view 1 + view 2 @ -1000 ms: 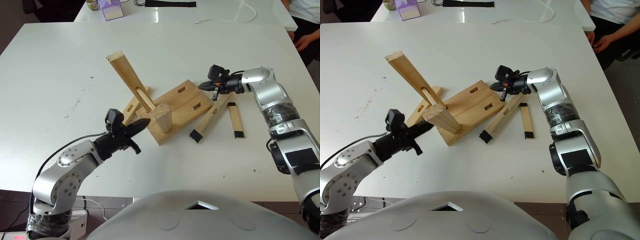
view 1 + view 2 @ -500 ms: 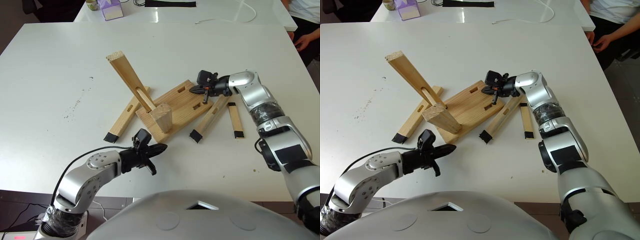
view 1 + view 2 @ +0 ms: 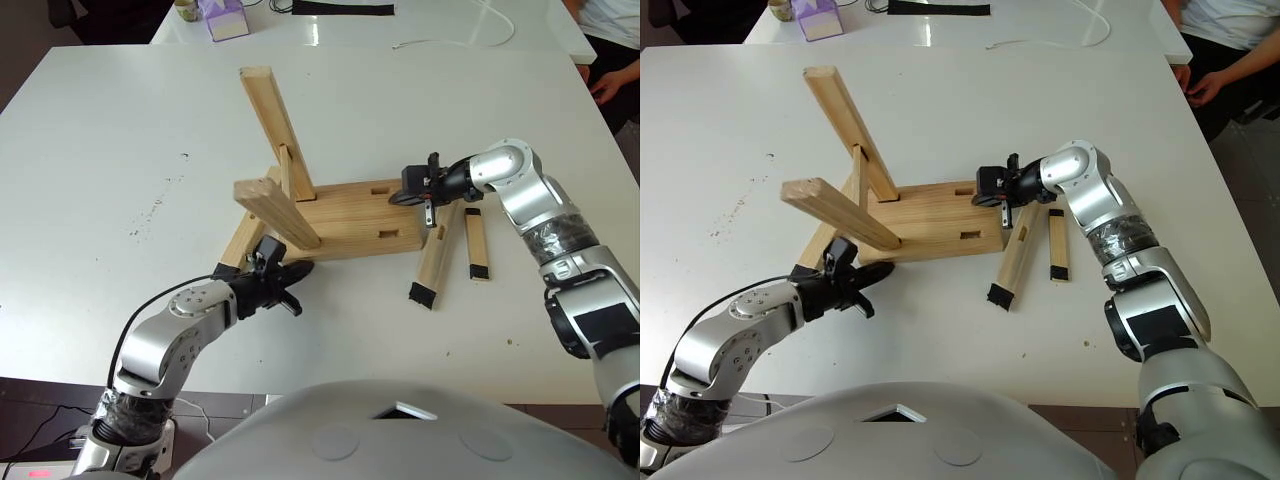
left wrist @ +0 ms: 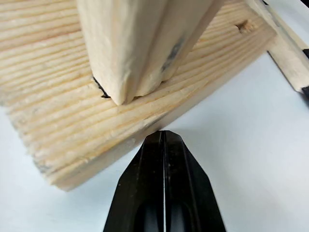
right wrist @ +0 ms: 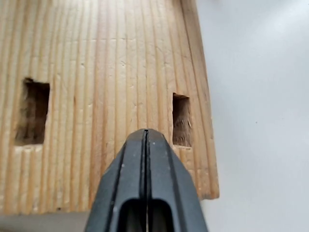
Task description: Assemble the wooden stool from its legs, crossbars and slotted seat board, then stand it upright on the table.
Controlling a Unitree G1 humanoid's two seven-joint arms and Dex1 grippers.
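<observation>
Seat board (image 3: 350,215) lies on the table (image 3: 120,150), between the two grippers. The left gripper (image 4: 164,137) is closed tight and holds nothing. Its tip is just beside the board's near corner, under a leg (image 3: 277,208) that sticks out of the board. The right gripper (image 5: 146,133) is closed too, with nothing in it. Its tip is over the board's other end, by an empty slot (image 5: 181,119). The board's long side runs from one gripper to the other. A loose leg (image 3: 433,262) lies just beside the right gripper, so I think the right arm is the nearer one to pick it up.
</observation>
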